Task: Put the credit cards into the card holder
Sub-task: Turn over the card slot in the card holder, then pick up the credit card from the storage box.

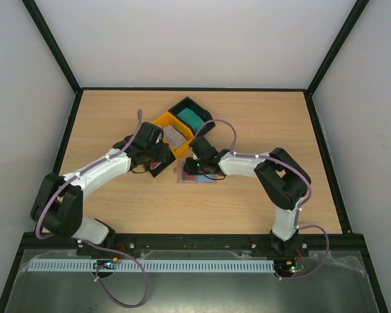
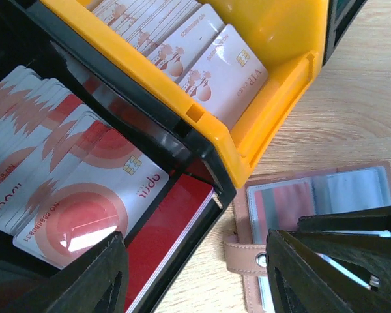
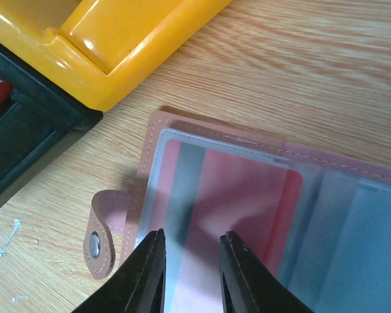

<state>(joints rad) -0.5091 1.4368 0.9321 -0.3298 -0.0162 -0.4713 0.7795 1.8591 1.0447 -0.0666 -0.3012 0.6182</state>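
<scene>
Pinkish-brown card holder (image 3: 150, 147) cut off | left jaws spread, empty | right jaws narrow, tips hidden, grip unclear

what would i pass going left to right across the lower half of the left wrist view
red-and-white cards → black tray corner wall → snap tab → card holder, lying open on the table
</scene>
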